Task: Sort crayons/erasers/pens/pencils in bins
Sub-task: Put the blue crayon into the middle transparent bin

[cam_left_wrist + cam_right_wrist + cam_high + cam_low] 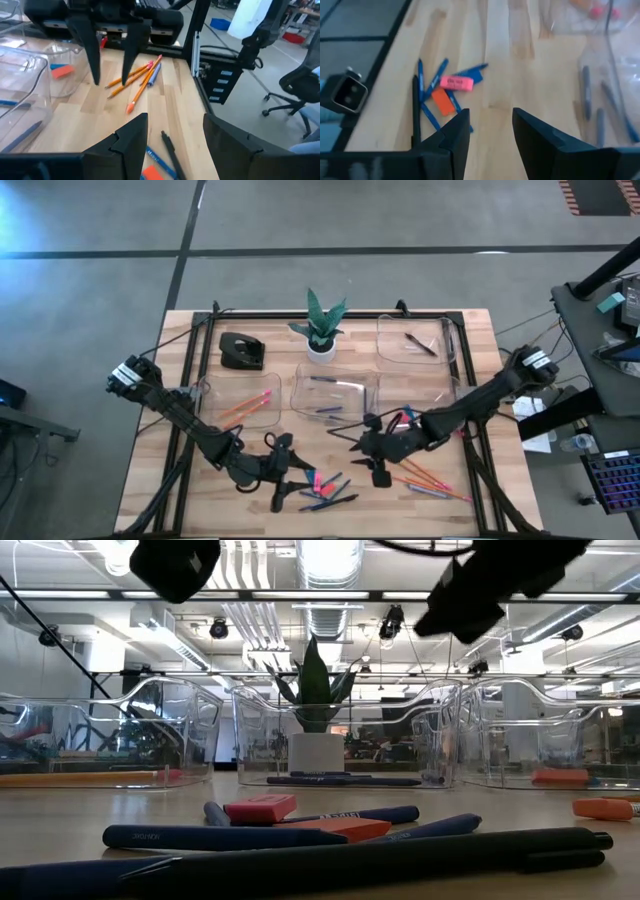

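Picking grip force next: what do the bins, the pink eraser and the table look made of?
Bins: clear, glossy hard plastic, it seems; the room shows through and the rims glint.
Pink eraser: matte, probably rubber; a dull block with printing on it.
Table: pale wood with visible grain and plank seams, smooth finish.

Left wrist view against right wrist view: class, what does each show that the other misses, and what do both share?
Only the left wrist view shows the loose orange pencils on the table, with the right hand open above them. Only the right wrist view shows the pink eraser lying among the blue sticks. Both show the wooden table and clear bins.
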